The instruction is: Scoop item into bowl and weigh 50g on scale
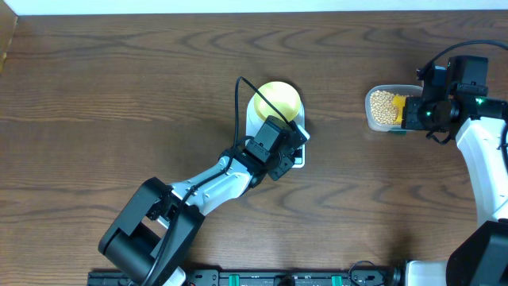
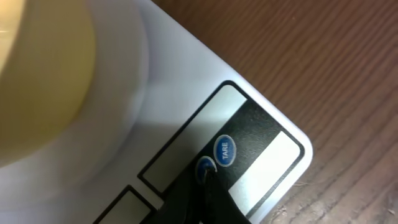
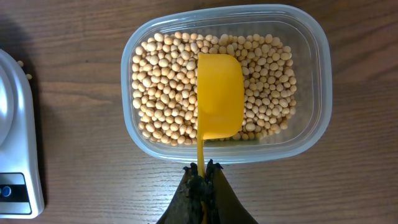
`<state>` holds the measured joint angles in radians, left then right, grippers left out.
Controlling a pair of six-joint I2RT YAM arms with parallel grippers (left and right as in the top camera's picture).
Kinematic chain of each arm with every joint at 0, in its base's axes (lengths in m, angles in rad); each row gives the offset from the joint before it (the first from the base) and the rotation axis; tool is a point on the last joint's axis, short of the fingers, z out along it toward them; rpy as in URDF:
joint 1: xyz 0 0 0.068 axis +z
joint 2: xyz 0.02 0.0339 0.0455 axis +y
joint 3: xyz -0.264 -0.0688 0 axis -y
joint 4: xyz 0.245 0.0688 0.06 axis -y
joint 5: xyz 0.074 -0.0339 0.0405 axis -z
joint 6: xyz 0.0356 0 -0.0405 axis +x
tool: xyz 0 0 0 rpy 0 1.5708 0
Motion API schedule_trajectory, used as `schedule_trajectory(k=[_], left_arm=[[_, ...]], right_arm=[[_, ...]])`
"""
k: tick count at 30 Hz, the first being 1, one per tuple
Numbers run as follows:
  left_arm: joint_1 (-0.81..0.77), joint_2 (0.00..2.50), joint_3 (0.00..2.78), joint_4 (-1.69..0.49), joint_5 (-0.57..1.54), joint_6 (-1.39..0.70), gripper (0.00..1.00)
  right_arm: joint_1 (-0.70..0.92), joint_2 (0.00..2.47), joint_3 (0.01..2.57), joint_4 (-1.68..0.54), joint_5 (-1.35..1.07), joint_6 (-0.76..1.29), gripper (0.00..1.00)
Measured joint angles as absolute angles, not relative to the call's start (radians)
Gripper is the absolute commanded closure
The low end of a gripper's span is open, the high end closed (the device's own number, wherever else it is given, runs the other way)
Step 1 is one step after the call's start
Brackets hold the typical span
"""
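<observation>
Our clenched left tool (image 2: 208, 178) is touching a button (image 2: 204, 167) on the scale (image 2: 186, 74). Our right tool (image 3: 202, 169) is grasping the scoop (image 3: 219, 96) over the beans (image 3: 165, 81)

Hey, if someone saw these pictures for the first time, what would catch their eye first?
The bright yellow scoop lies over a heap of tan beans in a clear tub at the table's right side, its handle pinched by the shut right fingers. Near the middle, the shut left fingers point at a blue button beside TARE on the white scale, which carries a pale-yellow bowl.
</observation>
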<state>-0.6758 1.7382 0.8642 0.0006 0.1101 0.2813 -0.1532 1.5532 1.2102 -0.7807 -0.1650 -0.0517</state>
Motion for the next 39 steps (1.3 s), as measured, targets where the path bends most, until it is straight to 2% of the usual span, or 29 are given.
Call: schedule_trajectory(k=[39], left_arm=[[-0.676,1.753,0.865,0.001,0.069,0.267,0.92]], right_arm=[[-0.153,1.553,1.21,-0.781,-0.165,-0.051,0.99]])
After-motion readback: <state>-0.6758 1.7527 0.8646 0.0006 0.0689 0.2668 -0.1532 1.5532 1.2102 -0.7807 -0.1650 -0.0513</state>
